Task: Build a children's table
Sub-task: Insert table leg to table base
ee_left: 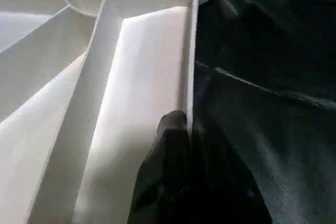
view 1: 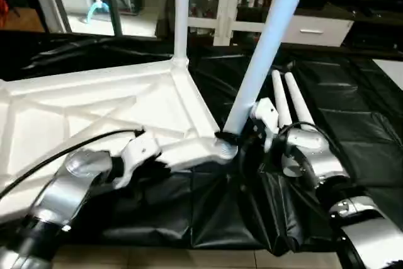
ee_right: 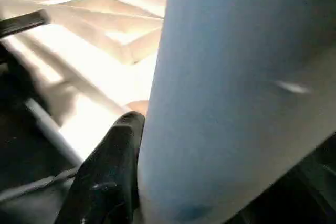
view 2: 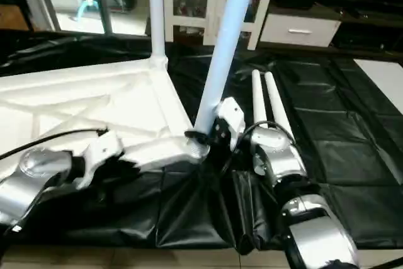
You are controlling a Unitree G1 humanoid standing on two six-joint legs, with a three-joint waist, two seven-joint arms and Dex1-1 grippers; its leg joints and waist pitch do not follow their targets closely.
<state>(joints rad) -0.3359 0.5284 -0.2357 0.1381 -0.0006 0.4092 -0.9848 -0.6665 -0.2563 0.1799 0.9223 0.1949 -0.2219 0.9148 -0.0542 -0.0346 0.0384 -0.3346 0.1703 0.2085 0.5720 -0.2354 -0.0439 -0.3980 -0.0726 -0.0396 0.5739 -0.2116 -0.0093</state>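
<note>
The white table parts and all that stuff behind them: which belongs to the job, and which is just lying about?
Job:
- upturned tabletop
- upright far-corner leg
- leaning leg in right pincer
- two spare legs
- left pincer on tabletop rim

Lying about:
- black sheet
- white cabinet

A thick white leg (ee_right: 236, 103) looms close, a black pincer finger (ee_right: 113, 171) pressed against its side, with the ribbed white tabletop (ee_right: 100, 30) lying behind.

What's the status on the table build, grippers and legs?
Left gripper shut on tabletop rim. Right gripper clamped on tilted leg at near corner socket. Far leg upright; two spare legs lying on black sheet.
</note>
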